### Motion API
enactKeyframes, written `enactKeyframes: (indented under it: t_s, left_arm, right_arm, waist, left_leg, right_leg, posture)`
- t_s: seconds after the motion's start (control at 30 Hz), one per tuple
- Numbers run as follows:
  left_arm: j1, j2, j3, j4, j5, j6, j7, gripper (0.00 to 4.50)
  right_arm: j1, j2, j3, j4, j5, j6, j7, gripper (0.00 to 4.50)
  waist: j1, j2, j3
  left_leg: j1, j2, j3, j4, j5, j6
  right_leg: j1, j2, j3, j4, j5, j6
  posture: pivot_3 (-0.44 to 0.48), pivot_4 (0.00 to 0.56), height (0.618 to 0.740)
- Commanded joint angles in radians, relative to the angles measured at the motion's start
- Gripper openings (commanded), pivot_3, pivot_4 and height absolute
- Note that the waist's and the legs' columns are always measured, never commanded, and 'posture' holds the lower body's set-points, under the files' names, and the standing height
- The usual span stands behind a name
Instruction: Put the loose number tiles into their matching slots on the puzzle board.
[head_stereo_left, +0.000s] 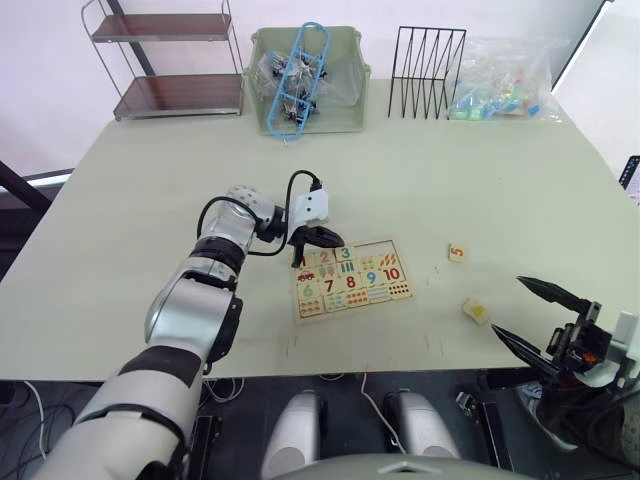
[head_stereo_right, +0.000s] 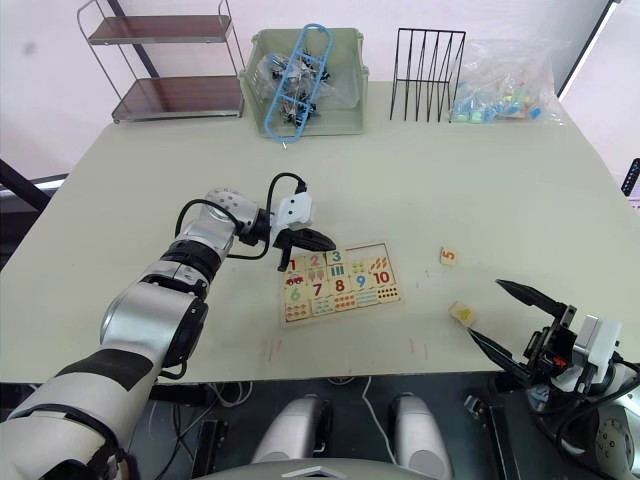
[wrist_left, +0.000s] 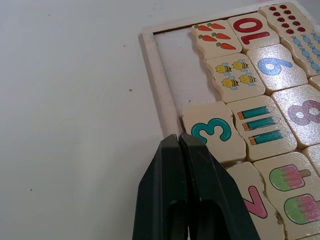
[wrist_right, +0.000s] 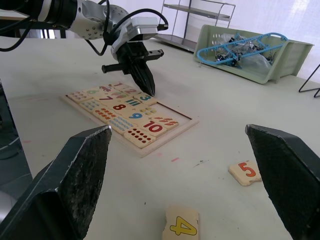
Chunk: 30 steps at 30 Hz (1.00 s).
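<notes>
Reaching forward over the table (head_stereo_left: 480, 180), the left arm is extended with its wrist turned inward, bringing the left gripper (head_stereo_left: 318, 238) down at the far edge of the puzzle board (head_stereo_left: 351, 279). Its two black fingers are pressed together with nothing between them, and in the left wrist view their tips (wrist_left: 179, 145) meet the board's rim just beside the seated 3 tile (wrist_left: 214, 131). Beyond that tile the top row shows an open slot (wrist_left: 182, 70) of bare pale wood, bordered by the carrot and bee pictures. The board lies flat near the table's middle, slightly rotated. The right arm is held low at the near right edge of the table, its right gripper (head_stereo_left: 528, 310) spread wide and holding nothing, fingers pointing toward the board. Two loose tiles lie on the table to the right of the board: the 5 tile (head_stereo_left: 458, 252) farther away and the 4 tile (head_stereo_left: 476, 310) nearer, just ahead of the right fingers. Both tiles are well apart from the board and from each other.
</notes>
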<state>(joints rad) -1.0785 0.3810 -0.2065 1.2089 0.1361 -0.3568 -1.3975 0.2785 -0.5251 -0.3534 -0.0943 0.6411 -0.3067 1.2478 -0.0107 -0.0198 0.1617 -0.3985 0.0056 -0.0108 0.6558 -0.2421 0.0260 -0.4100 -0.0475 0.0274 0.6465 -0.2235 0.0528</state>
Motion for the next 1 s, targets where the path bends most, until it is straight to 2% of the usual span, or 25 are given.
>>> enactKeyframes:
  t_s: [0.03,1.0]
  left_arm:
    - [-0.010,-0.001,0.002,-0.009,0.001,-0.020,-0.008,0.06]
    - [-0.014,0.021,0.017,-0.004,0.001,-0.022,-0.018,0.06]
  right_arm:
    - [0.000,-0.010,-0.021,-0.010,0.009,-0.008,-0.001,4.50]
    - [-0.020,-0.018,-0.012,-0.017,0.007,0.011,-0.008,4.50]
  waist:
    - [0.000,0.000,0.000]
    - [0.000,0.000,0.000]
  left_leg:
    - [0.000,0.000,0.000,0.000,0.000,0.000]
    - [0.000,0.000,0.000,0.000,0.000,0.000]
  right_leg:
    - [0.000,0.000,0.000,0.000,0.000,0.000]
    - [0.000,0.000,0.000,0.000,0.000,0.000]
  posture:
    - [0.000,0.150,0.740]
    - [0.000,0.150,0.740]
